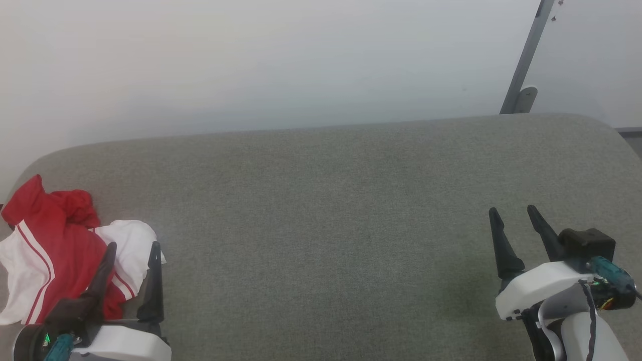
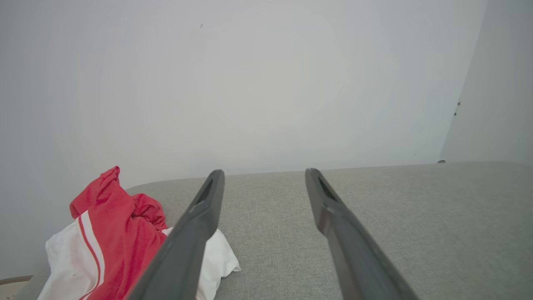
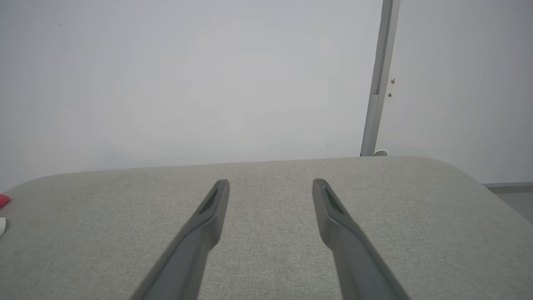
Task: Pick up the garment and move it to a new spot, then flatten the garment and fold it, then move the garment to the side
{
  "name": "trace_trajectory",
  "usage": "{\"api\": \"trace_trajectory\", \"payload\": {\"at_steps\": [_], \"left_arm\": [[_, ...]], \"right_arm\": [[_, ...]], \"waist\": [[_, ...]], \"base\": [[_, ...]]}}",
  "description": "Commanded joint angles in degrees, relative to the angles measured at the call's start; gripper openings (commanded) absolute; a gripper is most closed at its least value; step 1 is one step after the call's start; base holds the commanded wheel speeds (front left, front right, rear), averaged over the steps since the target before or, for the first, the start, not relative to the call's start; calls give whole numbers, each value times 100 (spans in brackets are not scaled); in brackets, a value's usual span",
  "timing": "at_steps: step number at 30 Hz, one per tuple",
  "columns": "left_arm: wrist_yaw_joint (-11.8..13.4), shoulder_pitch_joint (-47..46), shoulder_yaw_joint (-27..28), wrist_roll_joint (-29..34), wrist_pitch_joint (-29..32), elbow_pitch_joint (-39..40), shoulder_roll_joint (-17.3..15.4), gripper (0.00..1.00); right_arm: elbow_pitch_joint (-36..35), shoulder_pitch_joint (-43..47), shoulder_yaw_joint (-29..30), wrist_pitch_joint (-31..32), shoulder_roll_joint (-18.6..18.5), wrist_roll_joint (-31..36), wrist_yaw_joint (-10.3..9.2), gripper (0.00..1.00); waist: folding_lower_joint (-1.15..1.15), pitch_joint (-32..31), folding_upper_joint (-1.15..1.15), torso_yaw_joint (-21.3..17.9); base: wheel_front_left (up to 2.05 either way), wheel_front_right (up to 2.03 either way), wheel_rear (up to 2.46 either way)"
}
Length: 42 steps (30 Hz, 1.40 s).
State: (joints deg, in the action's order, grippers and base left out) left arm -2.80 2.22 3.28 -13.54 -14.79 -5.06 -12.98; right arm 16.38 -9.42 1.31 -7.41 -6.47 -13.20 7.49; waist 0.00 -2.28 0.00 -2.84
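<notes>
The garment (image 1: 55,250) lies crumpled in a red and white heap at the left end of the grey padded table (image 1: 326,210). In the left wrist view the garment (image 2: 108,237) sits left of my fingers. My left gripper (image 1: 133,245) stands open at the heap's near right edge, nothing between its fingers; whether the left finger touches the cloth I cannot tell. My right gripper (image 1: 511,210) is open over bare table far to the right, holding nothing. In the right wrist view a sliver of the garment (image 3: 3,201) shows at the left edge, and the right gripper (image 3: 270,183) points across the table.
A pale wall runs behind the table's far edge. A grey metal post (image 1: 524,65) leans up at the back right. The table's corners are rounded, and the broad grey top stretches between my two grippers.
</notes>
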Motion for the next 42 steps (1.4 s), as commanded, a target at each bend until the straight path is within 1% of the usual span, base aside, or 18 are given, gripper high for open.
{"api": "trace_trajectory", "payload": {"at_steps": [1, 17, 23, 27, 28, 29, 31, 32, 42], "left_arm": [[-20, 68, 31, 96, -45, 29, 2, 100], [-149, 76, 144, -124, -48, -61, 144, 100], [-107, 50, 208, -190, -48, -113, 168, 100], [-54, 4, 274, -254, -30, -185, 153, 100], [-54, 4, 274, -254, -30, -185, 153, 100], [-19, 12, 320, -286, 12, -201, 152, 100], [3, 31, 354, -311, 45, -197, 124, 100], [3, 31, 354, -311, 45, -197, 124, 100], [220, 197, 590, -450, 237, -6, 31, 100]], "right_arm": [[-42, -5, -13, -48, -14, 110, 0, 100], [-52, 33, 3, -31, 12, 115, 0, 100], [-75, 74, -67, -10, 23, 107, 0, 100], [-70, 88, -203, 27, 17, 88, 0, 100], [-70, 88, -203, 27, 17, 88, 0, 100], [-60, 91, -279, 31, 21, 90, 0, 100], [-49, 87, -379, 54, 32, 75, 0, 100], [-49, 87, -379, 54, 32, 75, 0, 100], [59, -50, -940, 97, 73, -16, 0, 100]], "waist": [[0, -4, 0, -1], [0, -26, 0, 9], [0, -74, 0, 177], [0, -128, 0, 419], [0, -128, 0, 419], [0, -163, 0, 568], [0, -198, 0, 732], [0, -198, 0, 732], [0, -358, 0, 1619]], "base": [[0, 0, 0], [0, 0, 0], [0, 0, 0], [0, 0, 0], [0, 0, 0], [0, 0, 0], [0, 0, 0], [0, 0, 0], [0, 0, 0]]}}
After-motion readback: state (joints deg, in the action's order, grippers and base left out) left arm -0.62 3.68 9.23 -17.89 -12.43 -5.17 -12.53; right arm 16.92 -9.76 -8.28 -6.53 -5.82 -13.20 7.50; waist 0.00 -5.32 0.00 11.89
